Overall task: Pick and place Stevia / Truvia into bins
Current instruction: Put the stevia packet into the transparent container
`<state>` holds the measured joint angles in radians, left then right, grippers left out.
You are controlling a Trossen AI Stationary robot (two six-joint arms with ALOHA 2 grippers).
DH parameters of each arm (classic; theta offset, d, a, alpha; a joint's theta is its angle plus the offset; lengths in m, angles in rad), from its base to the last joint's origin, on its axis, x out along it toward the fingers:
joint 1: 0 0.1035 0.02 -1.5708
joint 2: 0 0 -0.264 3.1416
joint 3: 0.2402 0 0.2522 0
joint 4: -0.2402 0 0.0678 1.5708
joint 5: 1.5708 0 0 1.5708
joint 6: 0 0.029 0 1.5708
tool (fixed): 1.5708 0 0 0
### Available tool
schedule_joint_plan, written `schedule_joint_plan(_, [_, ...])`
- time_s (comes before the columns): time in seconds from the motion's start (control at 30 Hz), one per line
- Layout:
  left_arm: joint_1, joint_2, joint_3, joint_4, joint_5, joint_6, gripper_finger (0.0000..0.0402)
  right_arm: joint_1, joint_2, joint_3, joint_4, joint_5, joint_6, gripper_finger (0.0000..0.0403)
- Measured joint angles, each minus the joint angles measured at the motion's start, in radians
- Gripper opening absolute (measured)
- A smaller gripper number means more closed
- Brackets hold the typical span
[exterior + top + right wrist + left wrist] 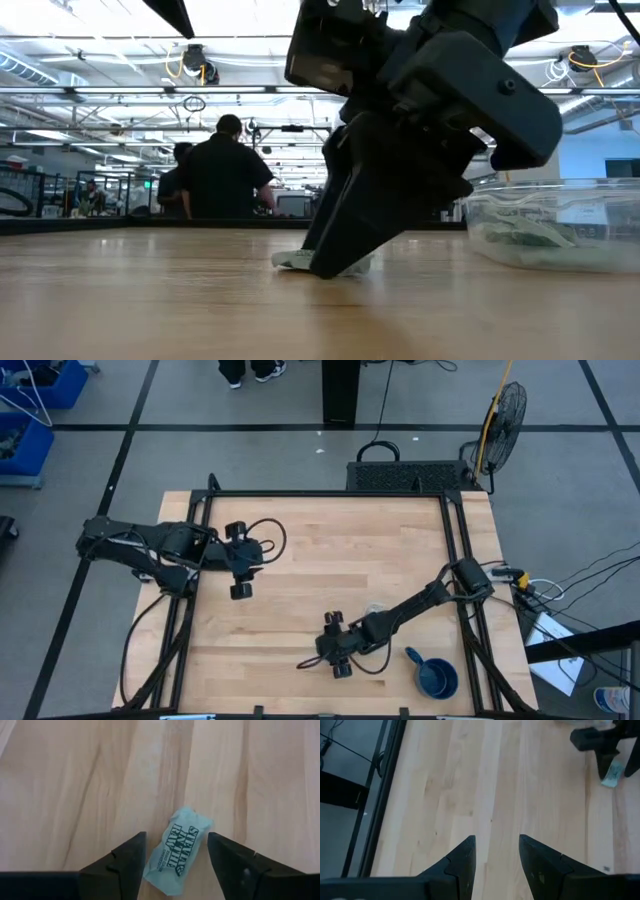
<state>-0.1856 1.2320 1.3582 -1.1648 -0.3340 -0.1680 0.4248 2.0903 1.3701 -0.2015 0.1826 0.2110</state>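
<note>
A pale green paper Stevia packet (178, 851) is seen flat on the wooden table (65, 780), between the right gripper's (175, 860) spread fingers, ungripped.

A: What do the arms look like?
B: The left arm (150, 546) and right arm (420, 605) are black, chunky-jointed, trailing looped black cables.
A: And the fingers (125, 865)?
B: Dark, angular wedges, matte.
</note>
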Motion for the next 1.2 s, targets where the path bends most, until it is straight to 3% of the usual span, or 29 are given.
schedule_joint_plan(0.2, [0.000,0.000,-0.032,0.000,0.000,0.000,0.0157,-0.018,-0.005,0.000,-0.045,-0.030,0.053,0.0178])
schedule_joint_plan(0.43, [0.000,0.000,-0.036,0.001,0.000,0.002,0.0157,-0.041,-0.021,-0.001,-0.067,-0.054,0.034,0.0107])
schedule_joint_plan(0.77, [0.000,0.000,-0.037,0.002,0.000,0.008,0.0157,-0.081,-0.171,-0.004,-0.239,-0.045,0.001,0.0045])
schedule_joint_plan(0.83, [0.000,0.000,-0.037,0.002,0.000,0.008,0.0157,-0.083,-0.226,-0.004,-0.320,-0.002,0.004,0.0035])
schedule_joint_plan(0.93, [0.000,0.000,-0.037,0.002,0.000,0.008,0.0157,-0.083,-0.326,-0.002,-0.511,0.071,0.091,0.0029])
schedule_joint_plan(1.03, [0.000,0.000,-0.037,0.002,0.000,0.004,0.0157,-0.083,-0.405,-0.025,-0.700,0.078,0.286,0.0032])
schedule_joint_plan(1.2, [0.000,0.000,-0.037,0.002,-0.007,0.005,0.0157,-0.045,-0.503,-0.189,-0.689,-0.002,0.460,0.0063])
